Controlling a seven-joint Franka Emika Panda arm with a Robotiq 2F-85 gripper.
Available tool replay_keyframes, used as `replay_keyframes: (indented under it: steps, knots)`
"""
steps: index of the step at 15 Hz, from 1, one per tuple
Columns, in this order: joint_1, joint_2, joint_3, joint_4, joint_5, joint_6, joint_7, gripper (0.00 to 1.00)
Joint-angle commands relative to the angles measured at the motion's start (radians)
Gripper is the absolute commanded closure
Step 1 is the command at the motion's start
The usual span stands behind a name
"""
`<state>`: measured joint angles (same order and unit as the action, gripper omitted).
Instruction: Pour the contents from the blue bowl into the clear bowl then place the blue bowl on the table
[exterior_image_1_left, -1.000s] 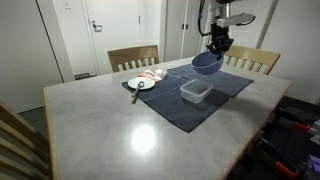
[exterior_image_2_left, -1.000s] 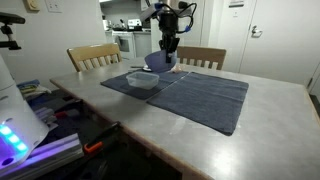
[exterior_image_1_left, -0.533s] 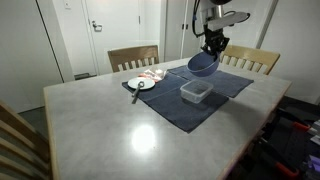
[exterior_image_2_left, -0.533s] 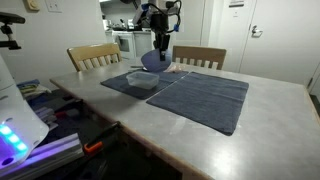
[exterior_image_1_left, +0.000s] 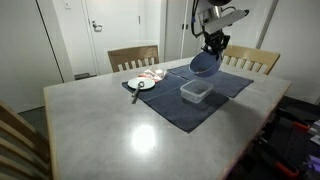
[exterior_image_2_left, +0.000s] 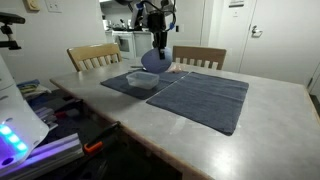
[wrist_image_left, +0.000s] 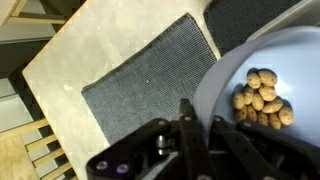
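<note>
While the Robotiq gripper (exterior_image_1_left: 211, 47) hangs over the pale grey glossy table (exterior_image_1_left: 110, 125), its jaws are clamped shut on the rim of the round medium-blue plastic bowl (exterior_image_1_left: 205, 64). The bowl is airborne and tipped steeply on its side. It sits above and just behind the small translucent squarish plastic container (exterior_image_1_left: 196, 91), with clear air between the two.

In both exterior views the bowl (exterior_image_2_left: 154, 60) is higher than the container (exterior_image_2_left: 143, 80) and a little off to one side, not centred over it.

Wrist view: the gripper (wrist_image_left: 200, 122) comes in from the bottom edge and the bowl (wrist_image_left: 275, 60) fills the right side. Light-brown nut-like pieces (wrist_image_left: 262, 100) are piled against the bowl's lower wall, all inside.

The container rests flat on a dark blue cloth (exterior_image_1_left: 175, 108) draped over part of the table. Can't tell whether anything is in the container.

A white round plate (exterior_image_1_left: 141, 84) sits at a corner of the cloth, apart from the container. A spoon lies across the plate.

Two wooden chairs (exterior_image_1_left: 133, 57) stand behind the table, beyond the container.
</note>
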<state>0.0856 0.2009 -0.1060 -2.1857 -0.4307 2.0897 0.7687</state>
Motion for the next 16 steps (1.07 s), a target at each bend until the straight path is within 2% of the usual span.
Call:
replay_keyframes:
  steps: [1, 10, 16]
  knots:
    - [0.009, 0.048, 0.015, 0.066, -0.055, -0.078, 0.048, 0.98]
    - [0.07, 0.138, 0.059, 0.142, -0.08, -0.198, 0.101, 0.98]
    - [0.096, 0.167, 0.063, 0.173, -0.084, -0.252, 0.113, 0.98]
